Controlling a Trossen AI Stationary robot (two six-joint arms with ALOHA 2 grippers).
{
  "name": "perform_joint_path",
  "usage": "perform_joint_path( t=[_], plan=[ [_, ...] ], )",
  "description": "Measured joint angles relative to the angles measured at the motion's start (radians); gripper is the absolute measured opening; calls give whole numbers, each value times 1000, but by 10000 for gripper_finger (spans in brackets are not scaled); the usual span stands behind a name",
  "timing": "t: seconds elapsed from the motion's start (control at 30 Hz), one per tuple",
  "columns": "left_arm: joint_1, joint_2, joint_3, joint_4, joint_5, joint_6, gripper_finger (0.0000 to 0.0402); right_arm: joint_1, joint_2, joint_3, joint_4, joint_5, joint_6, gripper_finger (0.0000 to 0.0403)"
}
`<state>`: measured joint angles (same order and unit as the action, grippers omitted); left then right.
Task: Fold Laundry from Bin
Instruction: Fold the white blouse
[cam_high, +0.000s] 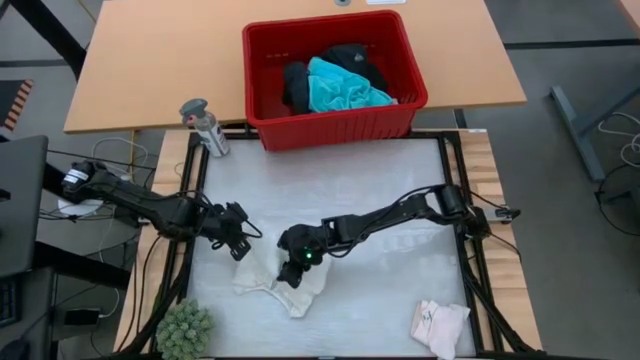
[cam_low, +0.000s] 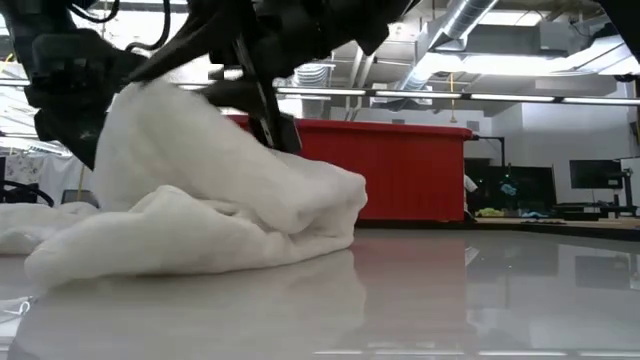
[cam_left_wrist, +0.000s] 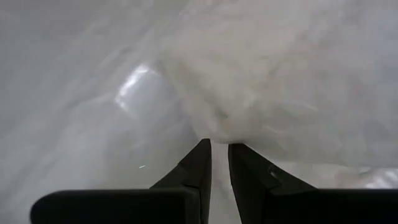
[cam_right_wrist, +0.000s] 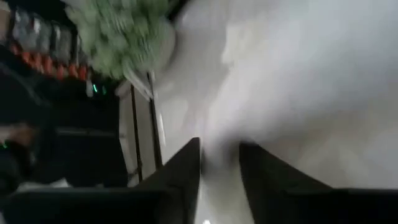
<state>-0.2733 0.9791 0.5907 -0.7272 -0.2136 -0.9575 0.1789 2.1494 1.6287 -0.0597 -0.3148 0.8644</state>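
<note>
While both arms work at the front-middle of the surface (cam_high: 340, 190), entries follow.
White lacy top: crumpled heap (cam_high: 282, 282) on the surface, between the two claws, well apart from the bin.
Left claw: (cam_high: 240, 245) at the heap's left edge, fingers (cam_left_wrist: 196, 168) nearly closed, hovering empty above the surface.
Right claw: (cam_high: 293, 272) directly over the heap's middle, fingers (cam_right_wrist: 186, 165) narrowly parted, cloth between them.
Bin: red (cam_high: 330, 125), at the far edge, holding turquoise shirt (cam_high: 340, 88) and black clothing (cam_high: 296, 85).
Pale pink-white piece: (cam_high: 440, 325) front right corner.
</note>
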Motion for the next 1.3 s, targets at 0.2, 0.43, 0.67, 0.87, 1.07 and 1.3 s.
perform_joint_path(
  t=[0.2,0.43,0.67,0.87,1.07,1.3],
  plan=[
    [77,-25,1,-249,-39,137,43,12,-3,1,4,-3,-100,214],
    [174,-198,41,-302,-65,164,43,8,-6,1,-3,1,-131,198],
    [187,-383,101,131,-149,334,41,-15,-124,3,-59,61,-198,143],
    [212,-193,92,249,-205,475,4,-5,-245,1,-313,244,-220,114],
    [286,35,92,467,-35,574,0,32,-345,2,-613,487,-180,85],
    [358,217,95,542,316,572,0,94,-393,2,-708,590,-132,61]
  ],
)
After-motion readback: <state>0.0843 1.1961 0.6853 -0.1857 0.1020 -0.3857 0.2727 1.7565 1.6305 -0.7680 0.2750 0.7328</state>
